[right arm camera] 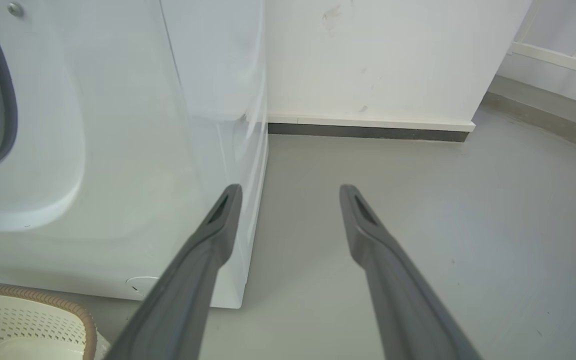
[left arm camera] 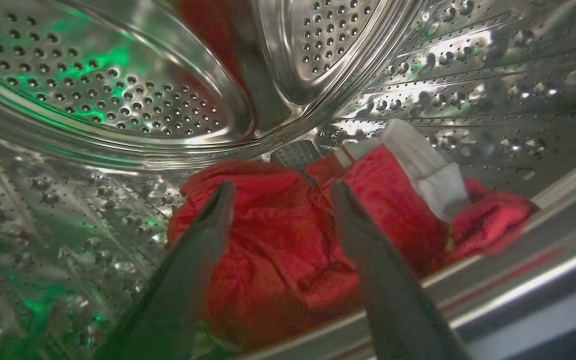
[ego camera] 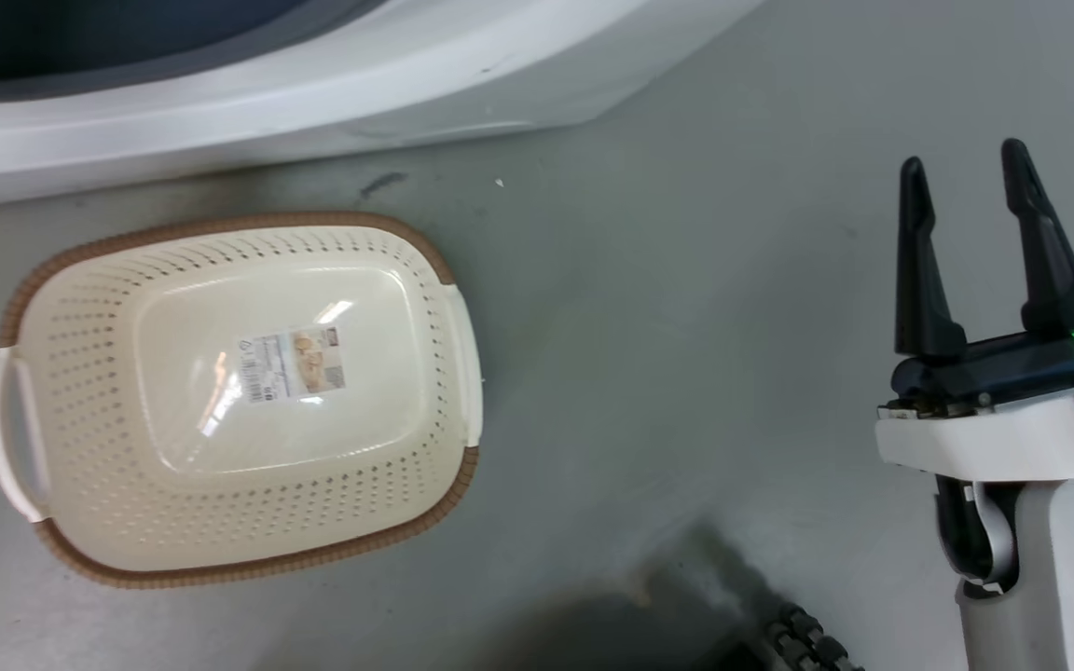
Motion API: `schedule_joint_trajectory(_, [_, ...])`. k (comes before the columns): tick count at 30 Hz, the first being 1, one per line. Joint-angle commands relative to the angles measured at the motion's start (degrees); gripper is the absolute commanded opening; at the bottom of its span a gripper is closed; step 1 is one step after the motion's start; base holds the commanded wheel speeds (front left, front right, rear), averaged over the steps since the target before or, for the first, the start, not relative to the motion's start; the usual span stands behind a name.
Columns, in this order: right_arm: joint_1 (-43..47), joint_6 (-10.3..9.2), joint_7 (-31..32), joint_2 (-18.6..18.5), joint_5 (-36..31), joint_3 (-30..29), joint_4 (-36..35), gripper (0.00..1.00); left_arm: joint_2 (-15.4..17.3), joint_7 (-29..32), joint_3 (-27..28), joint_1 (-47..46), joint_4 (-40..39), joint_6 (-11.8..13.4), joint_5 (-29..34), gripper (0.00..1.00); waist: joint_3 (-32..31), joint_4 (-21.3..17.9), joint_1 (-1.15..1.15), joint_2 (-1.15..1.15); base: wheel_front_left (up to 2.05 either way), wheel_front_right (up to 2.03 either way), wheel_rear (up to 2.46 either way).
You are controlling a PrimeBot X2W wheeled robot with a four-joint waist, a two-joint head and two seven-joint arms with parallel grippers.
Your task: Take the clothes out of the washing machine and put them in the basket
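Note:
Inside the perforated steel drum (left arm camera: 93,90) of the washing machine (right arm camera: 118,150), the clothes (left arm camera: 278,240) lie bunched as a red bundle with a white panel (left arm camera: 428,170). My left gripper (left arm camera: 280,192) is open just in front of the bundle, fingers spread to either side of the red fabric, nothing between them. The cream basket (ego camera: 239,391) with a brown rim stands on the floor before the washer's white front (ego camera: 313,84), holding nothing. My right gripper (ego camera: 966,172) hangs open over the floor to the basket's right; its fingertips (right arm camera: 290,192) point past the washer's corner.
Grey floor (ego camera: 686,326) stretches between the basket and my right arm. A white wall with a dark skirting strip (right arm camera: 368,131) stands behind the washer. A dark ribbed part of my base (ego camera: 798,643) shows at the bottom of the head view.

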Motion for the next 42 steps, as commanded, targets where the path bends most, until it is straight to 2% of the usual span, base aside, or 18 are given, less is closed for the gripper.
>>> schedule_joint_trajectory(1, [-1.38,-0.05,-0.14,0.18,0.89,1.13,-0.59,1.0,2.15,2.21,-1.58,-4.17,1.77,0.08,-0.46,1.0,3.74,-3.29,-0.02,0.0,0.0,0.0,0.0])
schedule_joint_trajectory(8, [-0.98,-0.05,-0.14,0.18,3.46,4.9,-2.61,1.0,7.37,12.84,-7.83,-17.78,8.13,0.08,-3.04,1.0,8.22,-7.7,-0.02,0.0,0.0,0.0,0.0])
schedule_joint_trajectory(15, [0.18,-0.05,-0.14,0.19,5.82,8.24,-4.26,1.0,12.34,22.81,-13.26,-27.88,12.0,0.08,-2.64,1.0,12.23,-11.72,-0.02,0.0,0.0,0.0,0.0])
schedule_joint_trajectory(21, [1.43,-0.05,-0.14,0.18,6.39,9.12,-4.9,1.0,13.0,29.27,-16.69,-31.19,14.65,0.08,-3.67,1.0,13.56,-12.42,-0.02,0.0,0.0,0.0,0.0])
schedule_joint_trajectory(30, [3.27,-0.05,-0.14,0.17,7.15,9.15,-6.0,1.0,13.55,32.67,-20.99,-32.8,18.13,0.07,-3.76,1.0,14.18,-12.75,-0.02,0.0,0.0,0.0,0.0])
schedule_joint_trajectory(33, [3.8,-0.05,-0.14,0.17,7.23,9.13,-6.42,1.0,13.43,34.99,-23.13,-32.88,19.15,-0.01,-5.48,1.0,14.42,-12.67,-0.02,0.0,0.0,0.0,0.0])
schedule_joint_trajectory(34, [3.72,-0.05,-0.14,0.17,7.27,9.13,-6.52,1.0,13.32,35.62,-23.45,-32.87,19.36,-0.06,-6.08,0.53,14.48,-12.64,-0.02,0.0,0.0,0.0,0.0])
schedule_joint_trajectory(35, [3.68,-0.05,-0.14,0.17,7.36,9.09,-6.64,1.0,13.17,36.08,-23.86,-32.82,19.29,-0.07,-6.81,0.0,14.54,-12.59,-0.02,0.0,0.0,0.0,0.0])
schedule_joint_trajectory(38, [3.66,-0.05,-0.14,0.17,7.45,8.97,-6.91,1.0,13.47,35.93,-25.1,-33.22,18.42,-0.16,-8.3,0.0,14.88,-12.39,-0.02,0.0,0.0,0.0,0.0])
schedule_joint_trajectory(42, [3.16,-0.05,-0.14,0.17,7.39,9.13,-7.06,1.0,14.04,32.75,-25.86,-35.03,18.5,-0.05,-9.12,0.0,15.22,-12.35,-0.02,0.0,0.0,0.0,0.0])
